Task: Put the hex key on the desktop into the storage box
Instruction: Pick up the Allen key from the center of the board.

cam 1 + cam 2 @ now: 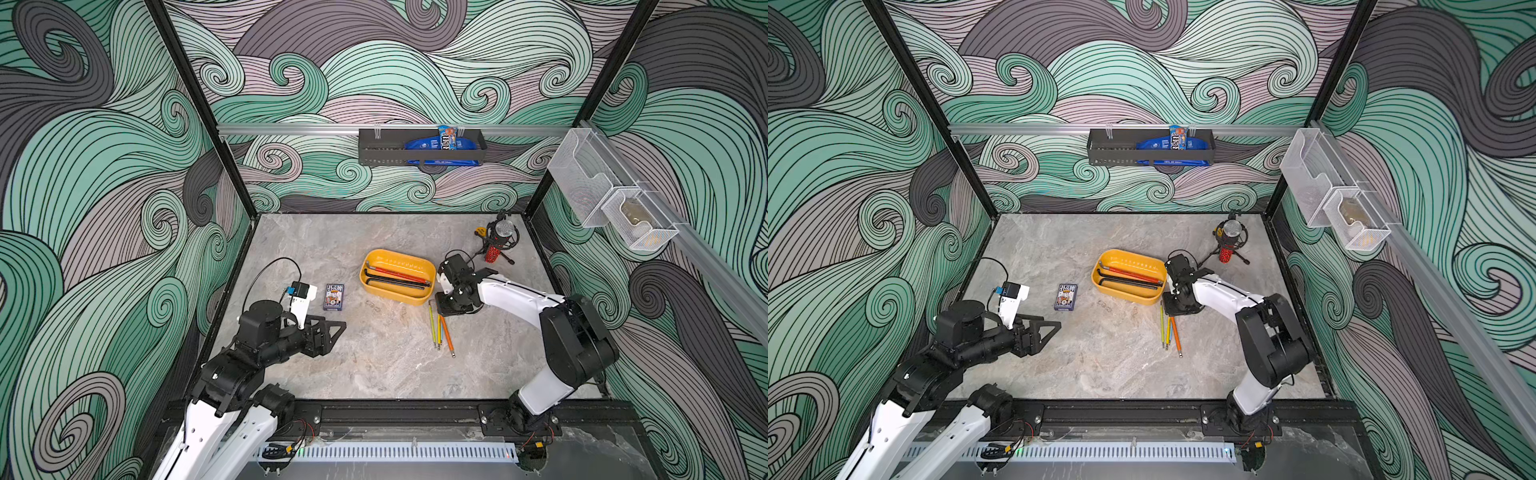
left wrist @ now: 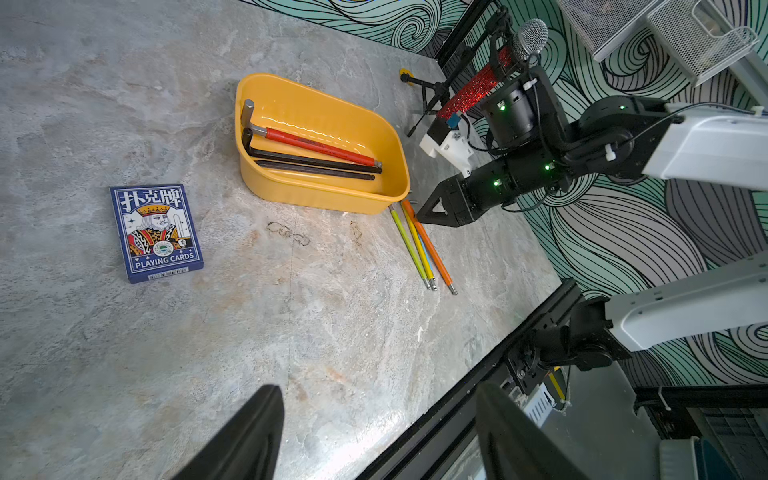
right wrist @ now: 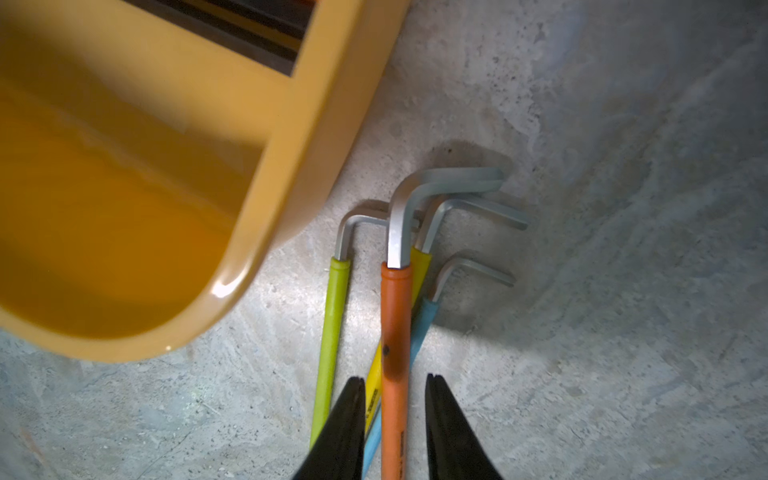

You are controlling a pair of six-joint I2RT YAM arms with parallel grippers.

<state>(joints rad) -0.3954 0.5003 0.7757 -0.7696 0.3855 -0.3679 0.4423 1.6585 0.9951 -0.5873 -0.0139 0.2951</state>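
Note:
The yellow storage box [image 1: 395, 297] sits mid-desktop [image 1: 374, 365] and holds a red-sleeved hex key [image 1: 399, 274] and two black ones. Several coloured hex keys lie side by side just off its near right corner: orange [image 3: 395, 316], green [image 3: 332, 332], yellow [image 3: 419, 266] and blue [image 3: 424, 324]. My right gripper [image 3: 395, 380] is low over them. Its jaws straddle the orange hex key's sleeve with a small gap still showing at one side. My left gripper [image 2: 378, 399] hovers open and empty near the left edge, far from the keys.
A blue playing-card pack [image 1: 333, 296] lies left of the box. A red microphone on a tripod [image 1: 498, 243] stands at the back right, close behind my right arm. A black wall rack [image 1: 419, 145] and white mesh baskets [image 1: 611, 199] hang on the walls.

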